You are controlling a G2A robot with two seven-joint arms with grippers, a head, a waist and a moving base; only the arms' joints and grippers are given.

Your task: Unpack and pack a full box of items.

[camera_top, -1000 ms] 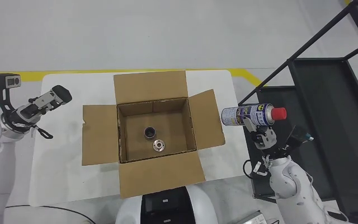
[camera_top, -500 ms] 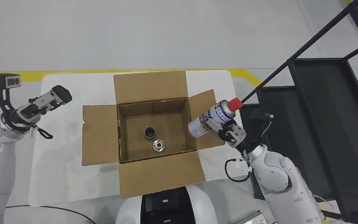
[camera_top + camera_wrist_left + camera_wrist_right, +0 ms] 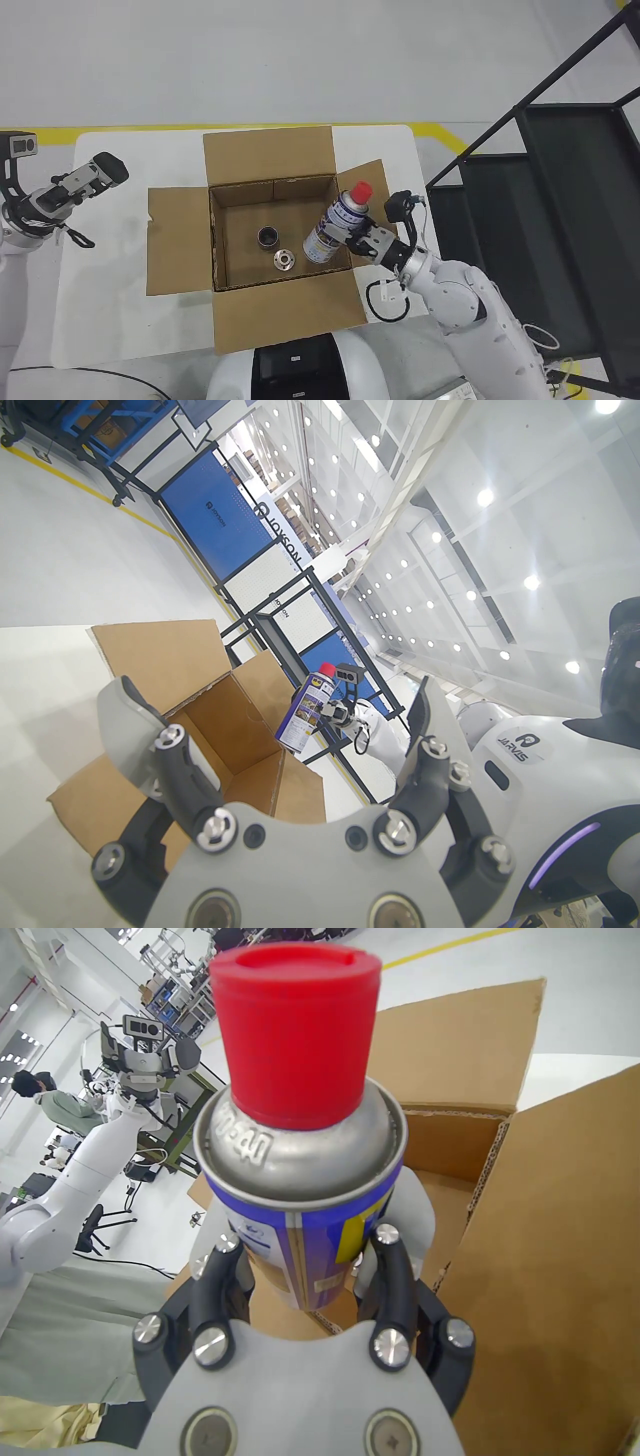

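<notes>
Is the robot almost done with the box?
Probably not. Done: the box is open, a dark round part and a shiny one on its floor. In hand: the right claw grips a can above the box's right wall. Left: putting the can down inside, maybe more things. The left claw hangs open at the table's left side.

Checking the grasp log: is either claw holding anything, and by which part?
The right claw grips the spray can around the middle of its body; the left claw is open and empty.

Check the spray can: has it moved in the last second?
Yes. The spray can, in the right gripper, moved from beyond the cardboard box's flap to over its opening.
</notes>
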